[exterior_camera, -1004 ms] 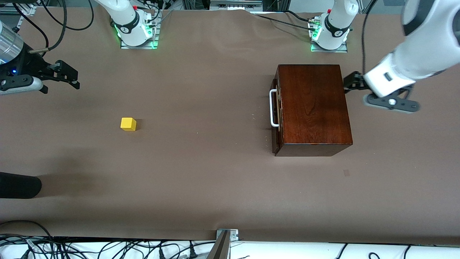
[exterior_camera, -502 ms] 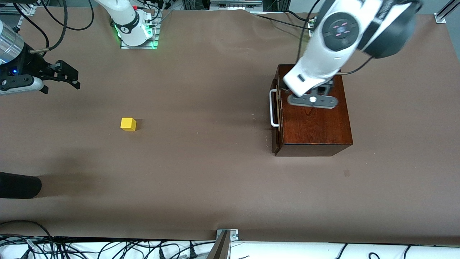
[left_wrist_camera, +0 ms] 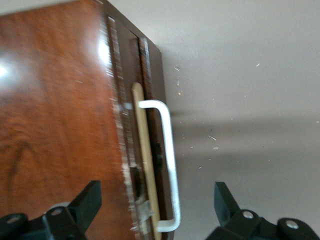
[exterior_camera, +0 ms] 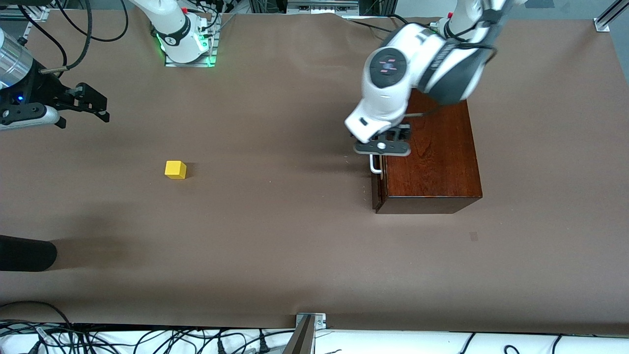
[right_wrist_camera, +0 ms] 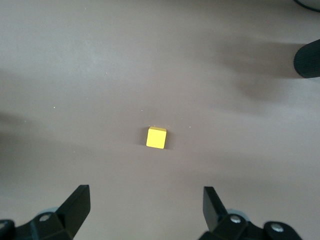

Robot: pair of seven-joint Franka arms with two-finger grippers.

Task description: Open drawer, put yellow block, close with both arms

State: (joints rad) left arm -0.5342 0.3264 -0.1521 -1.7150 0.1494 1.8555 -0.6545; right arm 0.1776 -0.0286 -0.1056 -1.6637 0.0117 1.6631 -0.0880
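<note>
The dark-brown wooden box (exterior_camera: 432,157) stands toward the left arm's end of the table, with its drawer shut. The drawer's white handle (exterior_camera: 376,168) faces the right arm's end. My left gripper (exterior_camera: 382,147) hangs open just over the handle. In the left wrist view the handle (left_wrist_camera: 167,165) lies between my open fingers (left_wrist_camera: 91,194), with the box top (left_wrist_camera: 55,125) to one side. The yellow block (exterior_camera: 175,169) sits on the table toward the right arm's end. My right gripper (exterior_camera: 100,105) waits open and empty above the table there. The right wrist view shows the block (right_wrist_camera: 156,137) ahead of the open gripper (right_wrist_camera: 146,192).
A black rounded object (exterior_camera: 27,253) juts in at the right arm's end, nearer the camera than the block, and shows in the right wrist view (right_wrist_camera: 307,60). Cables run along the table's edges. A metal bracket (exterior_camera: 309,319) sits at the near edge.
My left arm has swung from beside the box, across its top, to over the drawer handle. The right arm, the block and the box have not moved.
</note>
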